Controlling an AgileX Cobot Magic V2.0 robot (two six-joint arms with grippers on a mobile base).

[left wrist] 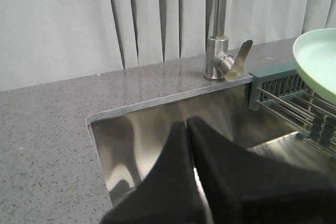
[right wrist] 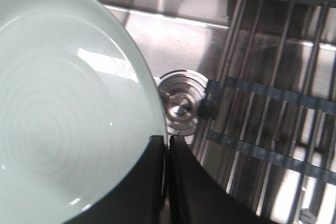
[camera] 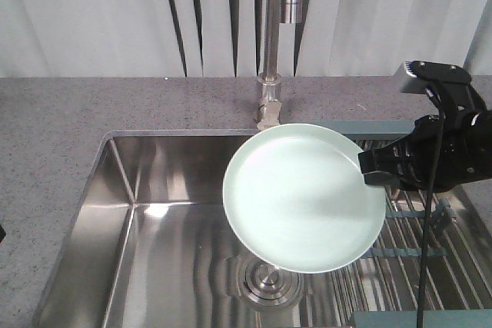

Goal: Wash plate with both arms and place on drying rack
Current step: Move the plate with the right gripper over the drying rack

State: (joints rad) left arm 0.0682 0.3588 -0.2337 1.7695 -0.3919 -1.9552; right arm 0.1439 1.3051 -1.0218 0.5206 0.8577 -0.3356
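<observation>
The pale mint-green plate [camera: 304, 197] hangs tilted over the right part of the steel sink [camera: 169, 236], below the tap. My right gripper [camera: 367, 168] is shut on the plate's right rim; in the right wrist view its jaws [right wrist: 167, 141] pinch the rim of the plate [right wrist: 63, 103]. The drying rack [camera: 430, 243] of steel rods lies just right of the plate, and shows in the right wrist view [right wrist: 273, 93] and the left wrist view [left wrist: 286, 103]. My left gripper [left wrist: 186, 124] is shut and empty, held almost level well above the counter. The plate's edge shows at the right of the left wrist view [left wrist: 317, 64].
The chrome tap [camera: 270, 44] stands behind the sink on the grey speckled counter [camera: 61, 128]. The round drain [camera: 267, 280] lies under the plate's near edge. A white curtain [camera: 92, 13] hangs behind the counter.
</observation>
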